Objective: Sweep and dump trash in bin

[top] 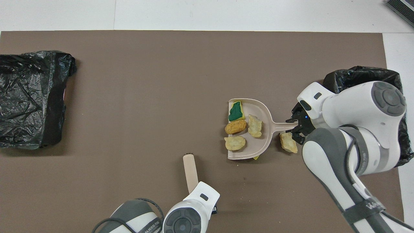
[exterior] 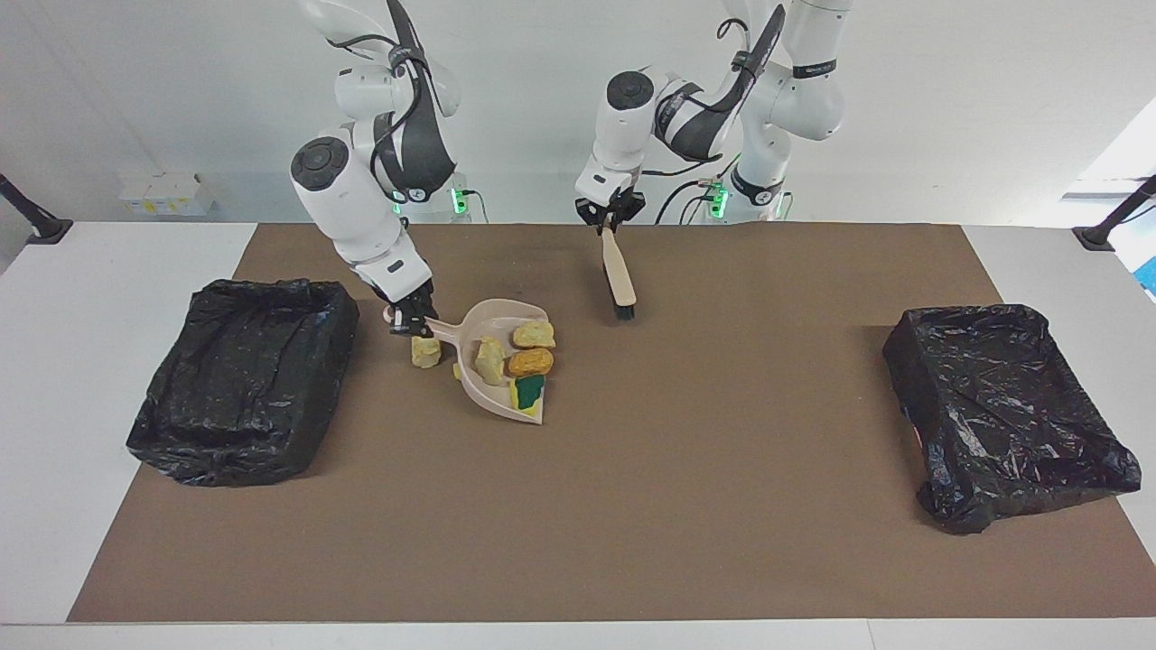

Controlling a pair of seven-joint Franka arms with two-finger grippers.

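Observation:
My right gripper [exterior: 408, 318] [top: 296, 125] is shut on the handle of the beige dustpan [exterior: 488, 312] [top: 260, 144], which is tilted with its mouth lower than the handle. In the pan lie several pieces of trash: a yellow-and-green sponge [exterior: 529, 390] [top: 236, 111], an orange-brown lump [exterior: 530, 362] [top: 235, 127] and two tan lumps [exterior: 490, 359] [top: 255, 125]. Another tan lump [exterior: 425, 351] [top: 288, 142] rests on the mat under the handle. A yellow scrap [exterior: 458, 370] [top: 256, 158] peeks out below the pan. My left gripper [exterior: 612, 221] is shut on the beige brush [exterior: 619, 275] [top: 190, 171], bristles down.
A black-lined bin [exterior: 244, 379] [top: 365, 77] stands at the right arm's end of the table, close to the dustpan handle. A second black-lined bin [exterior: 1002, 406] [top: 29, 97] stands at the left arm's end. A brown mat [exterior: 632, 506] covers the table.

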